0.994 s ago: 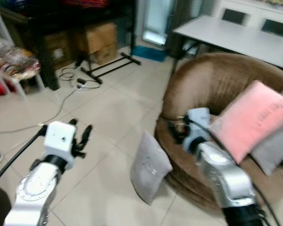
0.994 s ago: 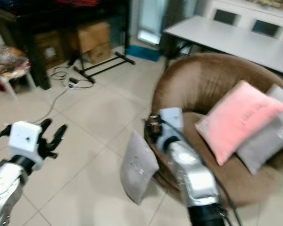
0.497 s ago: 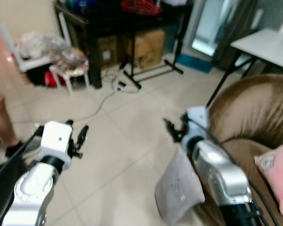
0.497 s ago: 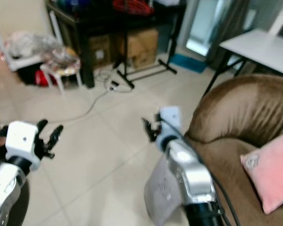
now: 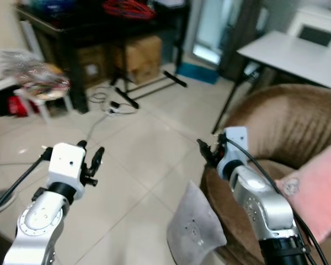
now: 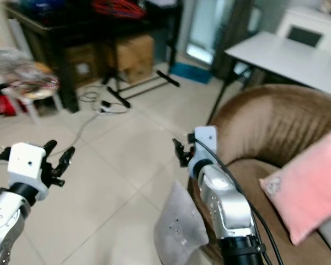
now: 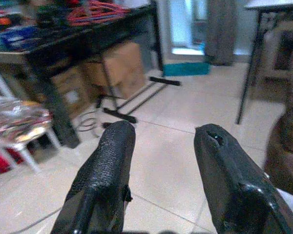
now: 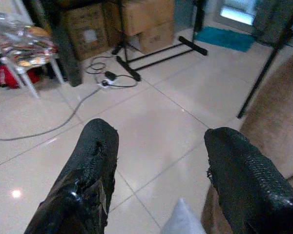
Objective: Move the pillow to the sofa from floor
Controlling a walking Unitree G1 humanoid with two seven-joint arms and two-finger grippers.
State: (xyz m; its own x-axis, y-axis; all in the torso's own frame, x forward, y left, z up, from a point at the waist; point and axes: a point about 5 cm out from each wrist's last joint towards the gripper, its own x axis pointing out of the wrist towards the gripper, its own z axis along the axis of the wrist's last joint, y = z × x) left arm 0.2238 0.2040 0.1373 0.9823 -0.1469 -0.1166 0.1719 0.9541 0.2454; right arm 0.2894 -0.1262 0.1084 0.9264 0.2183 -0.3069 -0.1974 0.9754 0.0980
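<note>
A grey pillow (image 5: 195,232) stands on the tiled floor, leaning against the front of the round brown sofa (image 5: 281,118). My right gripper (image 5: 205,151) hangs above and just behind the pillow, open and holding nothing. Its tip peeks in between the right gripper's fingers (image 8: 94,161) as a grey corner (image 8: 181,219). My left gripper (image 5: 91,157) is raised over bare floor well to the left, open and empty, its fingers (image 7: 110,161) pointing at the room beyond.
A pink pillow (image 6: 309,187) lies on the sofa seat. A white table (image 5: 289,52) stands behind the sofa. A black table (image 5: 99,22) with cardboard boxes (image 5: 140,55) under it, a stand's base and cables (image 5: 113,105) occupy the far floor. A small stool with a bag (image 5: 36,83) is at left.
The whole view has swung: the camera turned back rightward, bringing more of the sofa, the pink pillow and the white table into view. Both grippers keep the same open pose.
</note>
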